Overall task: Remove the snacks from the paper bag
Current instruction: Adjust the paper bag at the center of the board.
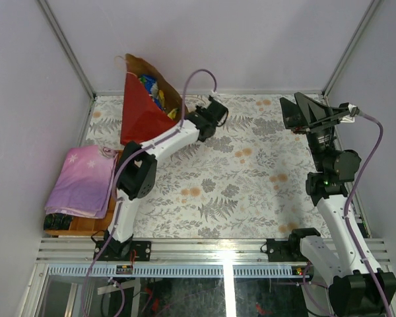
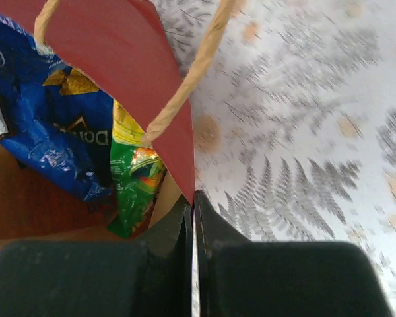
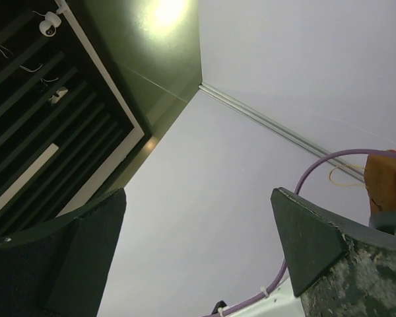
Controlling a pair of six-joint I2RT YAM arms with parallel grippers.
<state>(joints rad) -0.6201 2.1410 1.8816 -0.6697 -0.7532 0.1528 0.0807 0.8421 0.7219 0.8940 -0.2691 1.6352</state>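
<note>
L gripper (image 2: 193, 201) jaws pinched on rim of red paper bag (image 1: 140, 112) at far left, blue chip bag (image 2: 46, 132) & green packet (image 2: 135, 181) inside bag, R gripper (image 3: 198, 198) spread wide, raised at far right.

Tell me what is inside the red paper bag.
A blue chip bag and a green packet show inside the paper bag; anything beneath them is covered.
</note>
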